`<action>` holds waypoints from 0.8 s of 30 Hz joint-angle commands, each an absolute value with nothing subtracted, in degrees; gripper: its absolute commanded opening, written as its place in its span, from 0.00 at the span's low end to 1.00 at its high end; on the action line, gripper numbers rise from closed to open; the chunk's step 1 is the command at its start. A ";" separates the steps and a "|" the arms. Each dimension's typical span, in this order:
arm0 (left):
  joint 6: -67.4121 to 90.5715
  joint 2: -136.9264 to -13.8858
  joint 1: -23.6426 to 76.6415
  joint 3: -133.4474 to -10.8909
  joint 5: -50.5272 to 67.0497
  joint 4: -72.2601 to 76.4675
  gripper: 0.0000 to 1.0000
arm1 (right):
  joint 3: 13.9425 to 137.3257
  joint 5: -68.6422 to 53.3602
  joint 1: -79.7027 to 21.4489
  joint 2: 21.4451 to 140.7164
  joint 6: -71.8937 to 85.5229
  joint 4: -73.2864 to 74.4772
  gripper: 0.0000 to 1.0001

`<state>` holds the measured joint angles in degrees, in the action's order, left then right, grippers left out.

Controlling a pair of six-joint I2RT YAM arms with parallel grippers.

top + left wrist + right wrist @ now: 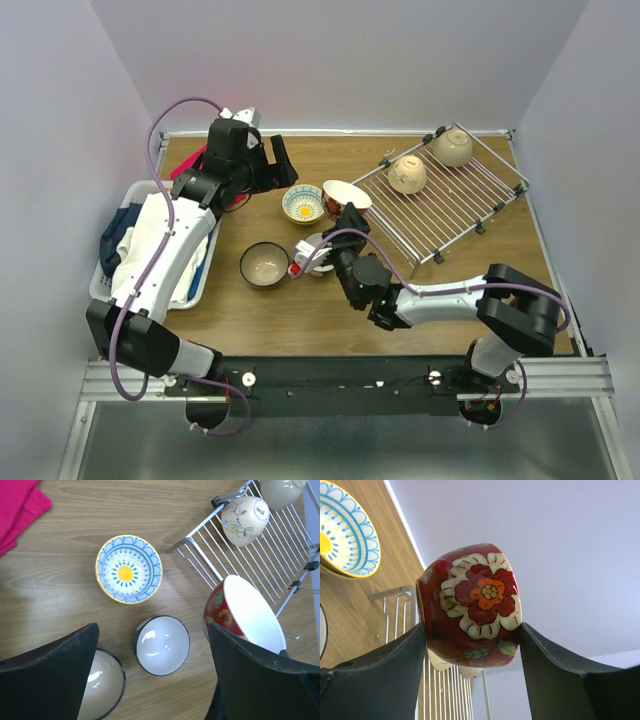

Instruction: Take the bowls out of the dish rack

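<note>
My right gripper clamps the red bowl, tilted, just off the left end of the dish rack; two cream bowls sit upturned on that rack by the far-right corner of the table. My left gripper hangs spread open near the far edge, and I see bare wood along the near edge

Red floral bowl, blue-and-yellow bowl, seemingly tan bowl.
</note>
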<state>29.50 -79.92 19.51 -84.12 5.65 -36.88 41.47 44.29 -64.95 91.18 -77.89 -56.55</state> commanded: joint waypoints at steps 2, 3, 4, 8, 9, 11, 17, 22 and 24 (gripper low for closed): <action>32.87 -82.96 19.42 -87.89 11.16 -41.66 0.99 | 41.57 43.69 -67.23 95.09 -86.82 -76.80 0.25; 33.13 -83.40 19.42 -88.06 11.34 -42.18 0.99 | 41.57 43.42 -67.58 95.62 -87.44 -78.99 0.25; 33.66 -84.10 19.42 -88.24 11.77 -42.45 0.99 | 41.83 43.33 -68.11 96.06 -87.97 -79.54 0.24; 34.63 -85.87 19.42 -90.08 15.10 -44.38 0.99 | 42.36 43.42 -69.34 97.73 -90.34 -81.47 0.24; 34.89 -86.13 19.42 -90.26 15.90 -44.99 0.99 | 42.45 43.42 -69.61 98.26 -90.53 -81.65 0.24; 35.85 -86.92 19.42 -90.61 17.05 -45.61 0.99 | 42.54 43.33 -70.22 98.87 -90.88 -81.83 0.25; 36.74 -87.89 19.42 -90.79 18.10 -48.07 0.98 | 42.36 43.86 -71.63 101.95 -92.37 -84.72 0.25; 36.13 -90.43 19.51 -89.56 20.92 -50.71 0.88 | 42.89 44.12 -72.68 103.44 -92.81 -85.17 0.25; 35.86 -90.70 19.60 -88.86 20.74 -51.06 0.84 | 42.89 44.12 -72.86 103.71 -93.07 -85.43 0.25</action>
<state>36.18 -88.86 19.51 -89.52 17.67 -47.57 41.47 44.31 -71.83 103.15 -91.37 -71.16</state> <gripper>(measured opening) 0.896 0.755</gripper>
